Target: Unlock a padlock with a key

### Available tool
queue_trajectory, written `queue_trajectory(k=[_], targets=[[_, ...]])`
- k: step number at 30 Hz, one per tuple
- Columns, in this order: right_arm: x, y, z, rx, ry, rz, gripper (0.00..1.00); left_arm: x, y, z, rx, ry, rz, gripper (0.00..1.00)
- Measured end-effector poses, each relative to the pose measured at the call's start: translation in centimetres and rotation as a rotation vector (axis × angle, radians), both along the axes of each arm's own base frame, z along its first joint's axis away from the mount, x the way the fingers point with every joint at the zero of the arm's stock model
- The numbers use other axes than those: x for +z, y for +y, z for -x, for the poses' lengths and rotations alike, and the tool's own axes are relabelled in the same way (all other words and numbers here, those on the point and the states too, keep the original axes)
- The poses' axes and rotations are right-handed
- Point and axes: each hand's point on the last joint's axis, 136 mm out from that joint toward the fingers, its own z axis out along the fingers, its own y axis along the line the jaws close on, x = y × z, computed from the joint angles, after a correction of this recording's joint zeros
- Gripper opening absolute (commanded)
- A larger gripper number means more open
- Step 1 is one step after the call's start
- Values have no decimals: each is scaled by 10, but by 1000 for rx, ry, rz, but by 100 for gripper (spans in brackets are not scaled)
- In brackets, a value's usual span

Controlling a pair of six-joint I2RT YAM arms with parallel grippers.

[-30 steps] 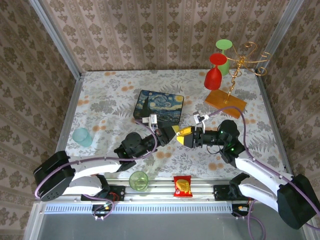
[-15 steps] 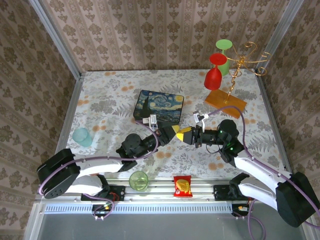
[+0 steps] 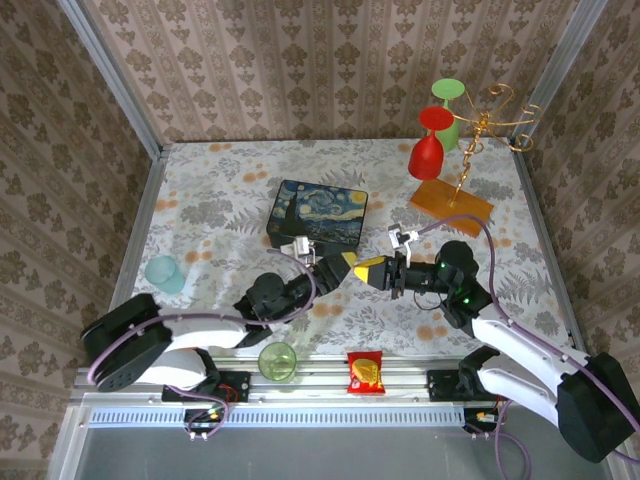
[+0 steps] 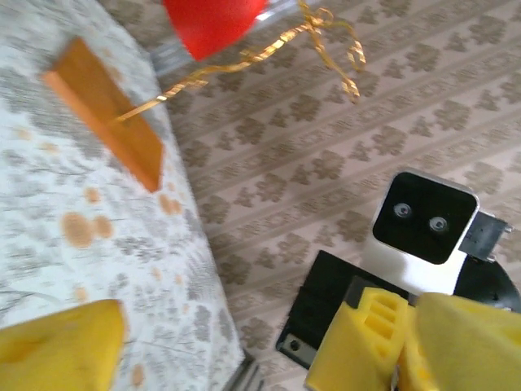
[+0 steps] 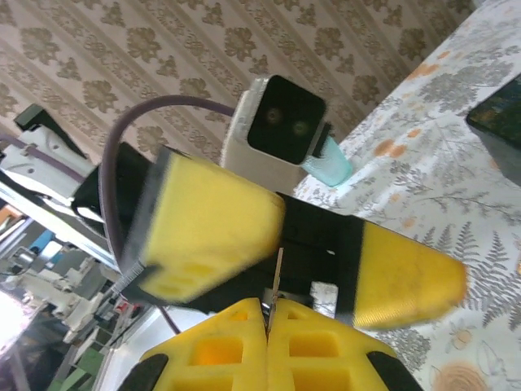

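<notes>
Landmark: the starry-night box (image 3: 320, 212) on the flowery table (image 3: 220, 180). Every place below is told from this box.
Left gripper (image 3: 345, 263): just in front of the box's near edge. Its 2 yellow fingers stand wide apart and hold nothing.
Right gripper (image 3: 372, 270): in front of the box's near right corner, tip to tip with the left gripper. Its 2 fingers are pressed tight together on a thin metal piece (image 5: 278, 273) that pokes out from between them.
Thin metal piece: you see it edge-on, so you cannot tell if it is the key or a part of the padlock.
Padlock: too small to pick out, so you cannot tell where it lies. Look first by the 2 sets of fingertips in front of the box.
How it will handle: my guess is hard, smooth and slippery, and heavy for so small a thing. It will not bend or break.
Where to hold: pinch the 2 flat sides of the body. Keep the keyhole and the shackle free.
Watch out: a thin piece can twist or slip in the fingers, so go slow.
</notes>
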Motion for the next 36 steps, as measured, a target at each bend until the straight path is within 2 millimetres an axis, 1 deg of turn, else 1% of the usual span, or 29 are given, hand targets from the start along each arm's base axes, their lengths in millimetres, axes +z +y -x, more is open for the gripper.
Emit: queue_trajectory(k=[2,4,7,9,11,14,15,16,19,21,24,26,28,31,32,34,36], targets=[[-7,-2,-3,-23,9,28,0,5,15,-3,48,-16,-42,100],[-16,-4,-6,-47,24,56,0,16,32,-8,105,-53,-92,100],[-28,-6,-13,-86,48,91,0,29,53,-17,185,-117,-197,100],[-39,-8,-20,-120,69,118,0,27,64,-27,218,-151,-281,100],[-52,-11,-28,-167,106,152,0,13,78,-42,249,-151,-379,99],[-77,-18,-41,-247,175,217,0,-29,99,-66,263,-92,-541,89],[-87,-19,-45,-266,198,239,0,-43,104,-71,256,-67,-588,86],[-94,-21,-47,-280,216,256,0,-59,107,-75,240,-42,-636,85],[-111,-23,-53,-317,260,295,0,-96,108,-78,168,3,-743,81],[-119,-26,-55,-342,282,314,0,-111,103,-80,114,12,-780,76],[-122,-28,-58,-365,293,322,0,-128,95,-85,45,18,-800,74],[-122,-28,-59,-372,290,323,0,-135,91,-89,7,11,-818,74],[-121,-29,-59,-380,287,324,0,-139,88,-95,-17,-3,-828,74],[-117,-31,-60,-390,275,318,0,-144,85,-105,-38,-20,-805,63],[-115,-32,-60,-394,270,315,0,-147,85,-107,-46,-22,-799,63],[-114,-33,-59,-398,263,310,0,-155,85,-109,-64,-21,-802,63],[-115,-34,-58,-401,263,311,0,-158,82,-107,-89,-31,-803,62]])
